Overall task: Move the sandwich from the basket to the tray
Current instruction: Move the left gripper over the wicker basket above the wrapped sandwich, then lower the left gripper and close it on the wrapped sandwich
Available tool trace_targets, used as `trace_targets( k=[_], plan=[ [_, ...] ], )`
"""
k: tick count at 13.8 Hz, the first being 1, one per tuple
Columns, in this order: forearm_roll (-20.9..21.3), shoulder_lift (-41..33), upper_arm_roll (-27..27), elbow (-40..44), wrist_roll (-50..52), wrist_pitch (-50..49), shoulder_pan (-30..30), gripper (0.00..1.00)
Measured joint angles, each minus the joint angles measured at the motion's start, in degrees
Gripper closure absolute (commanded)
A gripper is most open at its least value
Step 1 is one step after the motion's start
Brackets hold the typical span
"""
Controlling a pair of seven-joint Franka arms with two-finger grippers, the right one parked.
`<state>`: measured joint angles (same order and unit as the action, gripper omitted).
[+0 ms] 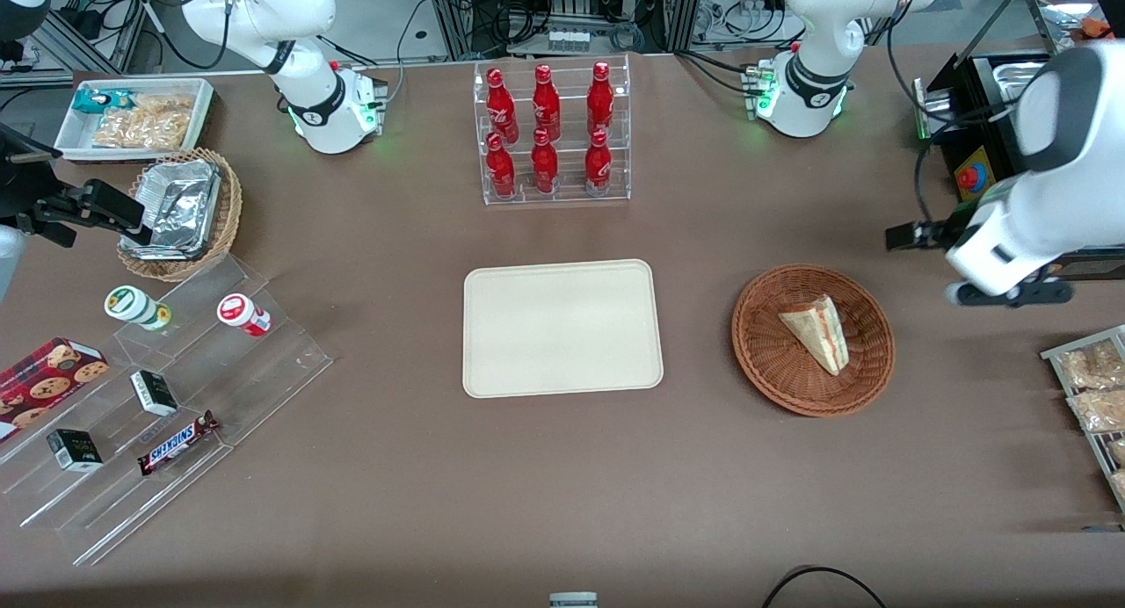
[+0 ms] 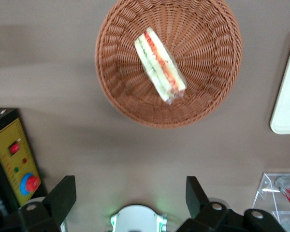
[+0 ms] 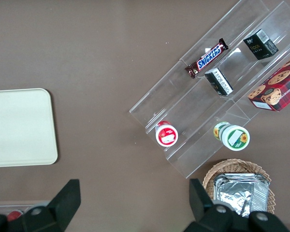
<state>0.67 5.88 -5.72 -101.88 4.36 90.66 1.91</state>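
Overhead, the gripper [image 2: 128, 193] hovers spread above the table beside the basket [image 2: 121, 96], sandwich [image 2: 159, 63] inside.

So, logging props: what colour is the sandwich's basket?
Reddish-brown wicker basket, clearest in the left wrist view; the gripper hovers open nearby.

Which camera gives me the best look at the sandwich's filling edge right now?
The left wrist view: the sandwich lies in the basket with its cut edge facing up, and the open hand is above the table beside the basket. The front view shows mostly bread. The right wrist view misses it.

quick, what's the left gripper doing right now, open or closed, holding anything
Left gripper: open, empty, hovering above the table beside the basket; the sandwich lies in it.
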Motion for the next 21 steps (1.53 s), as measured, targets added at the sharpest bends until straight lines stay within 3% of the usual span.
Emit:
trace_targets(
  k=[6, 9, 14, 21],
  plan=[
    [0.0, 0.2, -0.1, -16.6, 5.8, 25.2, -0.2, 0.00],
    [0.0, -0.5, -0.2, -24.9, 14.7, 38.4, -1.1, 0.00],
    [0.0, -0.1, -0.3, -28.3, 37.3, 45.7, -4.1, 0.00],
    [0.0, 5.6, 0.1, -28.9, 45.0, 51.4, -4.2, 0.00]
  ],
)
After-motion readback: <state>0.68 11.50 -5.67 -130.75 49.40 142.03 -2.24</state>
